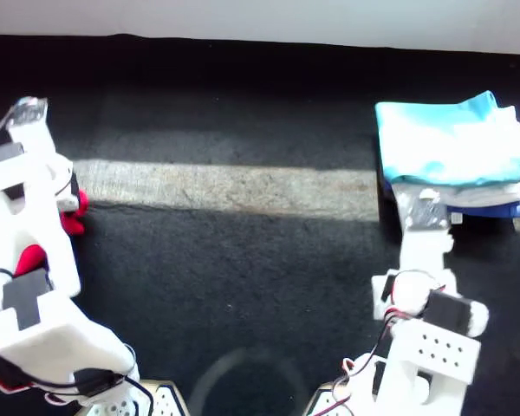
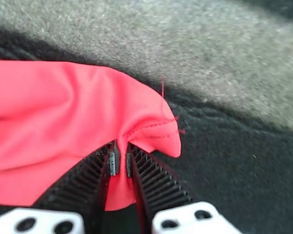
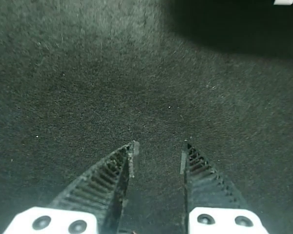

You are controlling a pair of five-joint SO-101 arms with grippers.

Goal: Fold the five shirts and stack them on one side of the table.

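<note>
Dark felt is spread over the table [image 1: 243,286], with a stack of folded shirts [image 1: 451,147] at its right and the red shirt [image 2: 63,107] bunched at the left edge. Its hem is pinched by the left gripper [image 2: 120,163], while the right gripper [image 3: 158,158] is held spread over bare felt. The cloth is best drawn flat to the middle before folding, a second corner being taken by the free gripper.

The red shirt [image 2: 63,112] is smooth cloth, the table cover [image 3: 88,73] matt rough felt, the jaws ribbed plastic.
</note>
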